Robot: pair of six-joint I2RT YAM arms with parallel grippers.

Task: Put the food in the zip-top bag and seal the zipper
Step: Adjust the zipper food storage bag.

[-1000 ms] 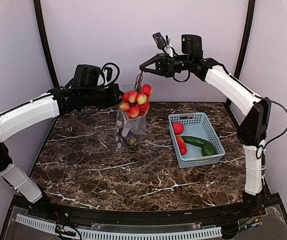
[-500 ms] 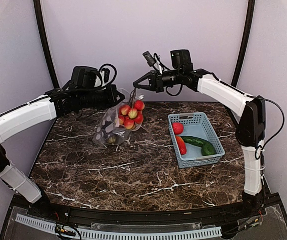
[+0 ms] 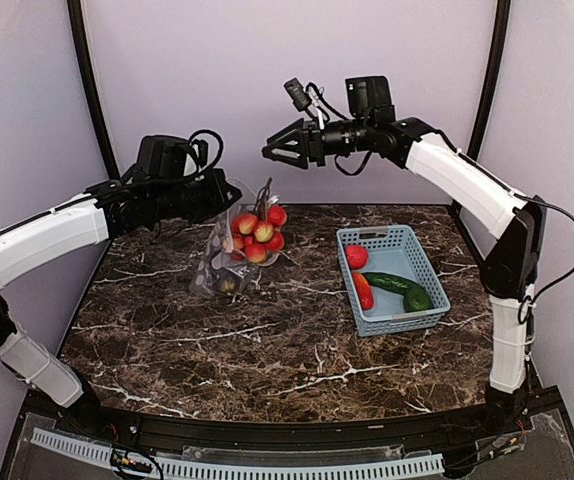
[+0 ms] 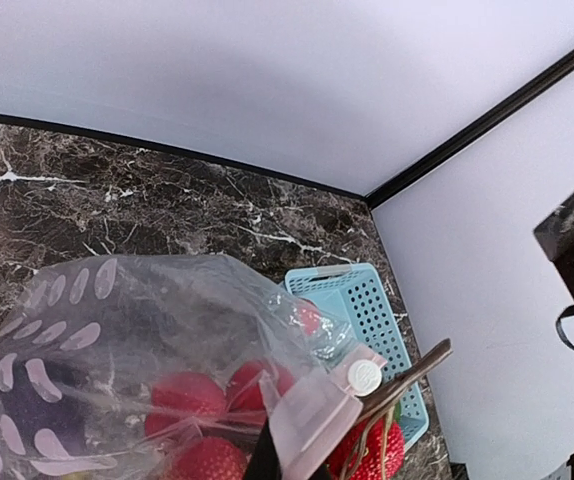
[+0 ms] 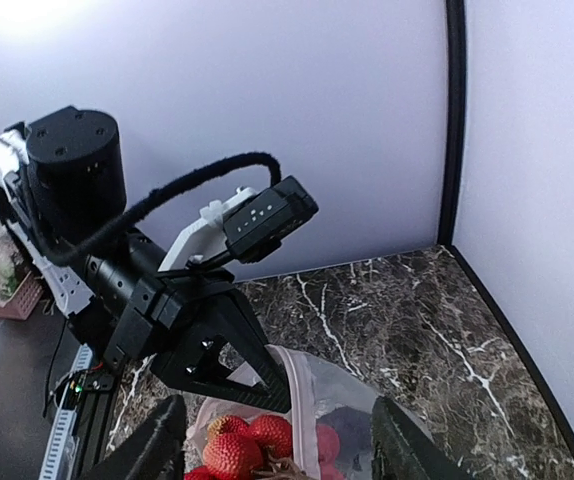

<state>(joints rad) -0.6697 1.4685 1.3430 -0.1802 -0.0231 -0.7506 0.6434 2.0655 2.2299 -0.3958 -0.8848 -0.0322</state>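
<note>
Clear zip-top bag (image 4: 117, 300) of berries (image 3: 255, 232) hangs from clamped left fingers (image 5: 252, 385), clearest from the left wrist; right fingers (image 5: 402, 445) gape.

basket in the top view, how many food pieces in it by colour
red: 2, tomato and pepper
green: 2, cucumber and avocado-like piece
total: 4 in the basket

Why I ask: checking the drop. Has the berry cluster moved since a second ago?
Yes. The berry cluster sits lower and slightly left, farther from the blue basket; the right gripper is open above it.
</note>
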